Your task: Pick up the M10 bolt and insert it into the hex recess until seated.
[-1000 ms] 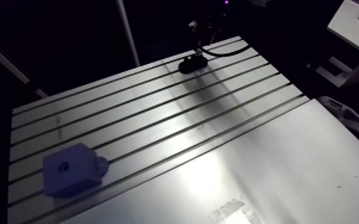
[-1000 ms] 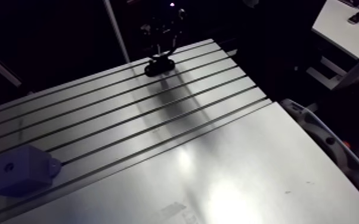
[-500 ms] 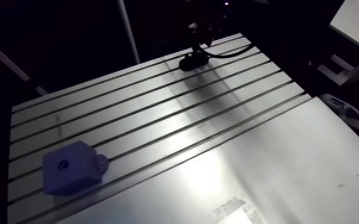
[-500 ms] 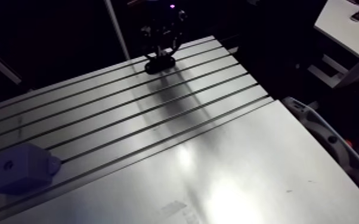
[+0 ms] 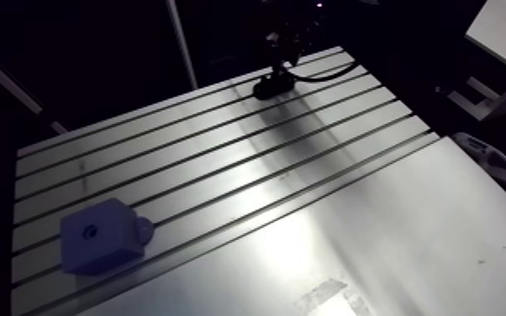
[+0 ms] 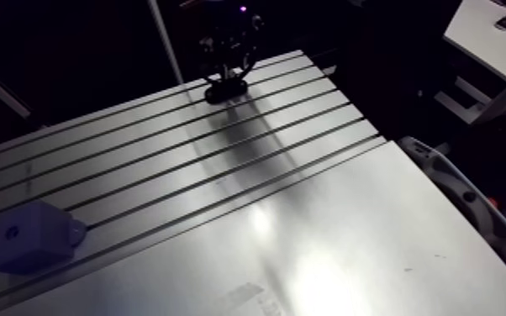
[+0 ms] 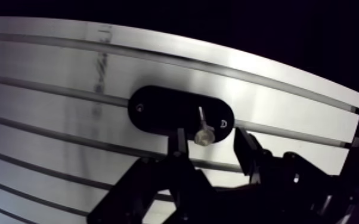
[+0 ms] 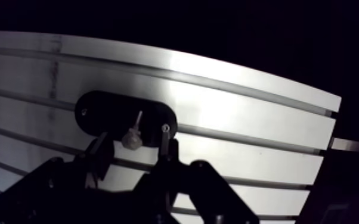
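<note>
A small silver bolt point(image 7: 204, 134) stands in a black oval holder point(image 7: 164, 110) on the slotted table, its head toward the wrist camera. My gripper point(image 7: 210, 137) hangs just over the holder, open. One finger is on each side of the bolt head, and a gap shows on both sides. In the arm view the holder point(image 5: 272, 85) lies at the table's far edge under the gripper point(image 5: 287, 52). A blue block point(image 5: 98, 238) with a small dark recess in its top face sits at the near left, far from the gripper.
The table's slots point(image 5: 223, 160) run across the far half. A smooth metal sheet point(image 5: 374, 244) covers the near right part and carries a patch of tape point(image 5: 328, 294). A white curved object point(image 5: 498, 172) lies off the right edge.
Earlier the gripper was higher above the black holder. It has come down onto it and has held still since just before. The blue block has not moved.
</note>
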